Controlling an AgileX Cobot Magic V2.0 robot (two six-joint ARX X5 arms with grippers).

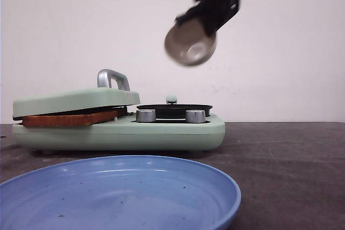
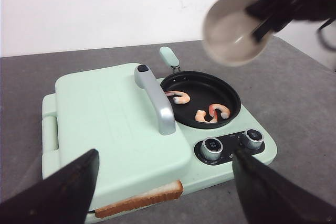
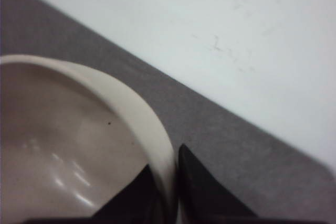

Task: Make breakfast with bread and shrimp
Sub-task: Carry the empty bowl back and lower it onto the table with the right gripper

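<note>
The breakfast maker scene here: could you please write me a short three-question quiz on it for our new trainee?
1. True or false: the right pincer grips the rim of a small bowl held in the air.
2. How many shrimp lie in the black pan?
3. Where is the bread? A) on the blue plate B) under the closed green lid, its crust edge sticking out C) in the pan

Key: 1 true; 2 three; 3 B
</note>
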